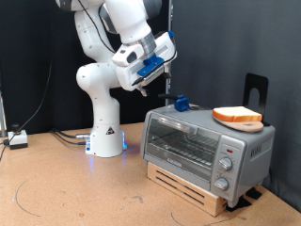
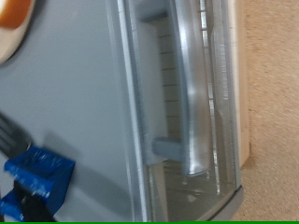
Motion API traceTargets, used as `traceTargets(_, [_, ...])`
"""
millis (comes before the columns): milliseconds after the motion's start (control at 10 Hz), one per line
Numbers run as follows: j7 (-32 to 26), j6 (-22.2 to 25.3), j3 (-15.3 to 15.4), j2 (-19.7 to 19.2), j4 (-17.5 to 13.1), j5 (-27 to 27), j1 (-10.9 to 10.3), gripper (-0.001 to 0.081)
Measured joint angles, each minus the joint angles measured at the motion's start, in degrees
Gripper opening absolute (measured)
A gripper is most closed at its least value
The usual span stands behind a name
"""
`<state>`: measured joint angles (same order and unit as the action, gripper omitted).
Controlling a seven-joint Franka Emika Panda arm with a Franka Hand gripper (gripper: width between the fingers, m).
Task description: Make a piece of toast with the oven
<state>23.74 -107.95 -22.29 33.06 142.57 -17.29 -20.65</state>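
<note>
The silver-grey oven [image 1: 193,141] stands on a wooden pallet at the exterior view's right, its glass door closed. On its roof, towards the right, the piece of toast [image 1: 237,115] lies on a round tan plate [image 1: 243,123]. My gripper [image 1: 160,73] hangs in the air above the oven's left end, apart from the oven and with nothing seen between its fingers. The wrist view looks down on the oven's grey roof [image 2: 75,93] and the door handle [image 2: 187,84]. One corner of that view catches an edge of the toast [image 2: 11,11]. The fingers themselves do not show there.
A small blue object [image 1: 181,104] sits on the oven roof near its back left; it shows in the wrist view too [image 2: 37,177]. Two knobs [image 1: 226,162] run down the oven's right panel. A black bracket [image 1: 256,89] stands behind the toast. The robot base [image 1: 105,137] and cables lie to the left.
</note>
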Motion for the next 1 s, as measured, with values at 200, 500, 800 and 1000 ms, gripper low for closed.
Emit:
traceTargets(200, [-5.39, -0.99, -1.09, 0.19, 2.20, -1.24, -0.36, 0.0809])
traceTargets(500, [-5.65, -6.86, -0.91, -1.01, 8.24, 1.40, 0.04, 0.0809])
traceTargets(800, [-6.61, -8.51, -0.61, -1.94, 9.19, 0.52, 0.33, 0.0809])
traceTargets(1000, [-7.45, -10.51, -0.71, -2.04, 10.75, -0.31, 0.25, 0.0809])
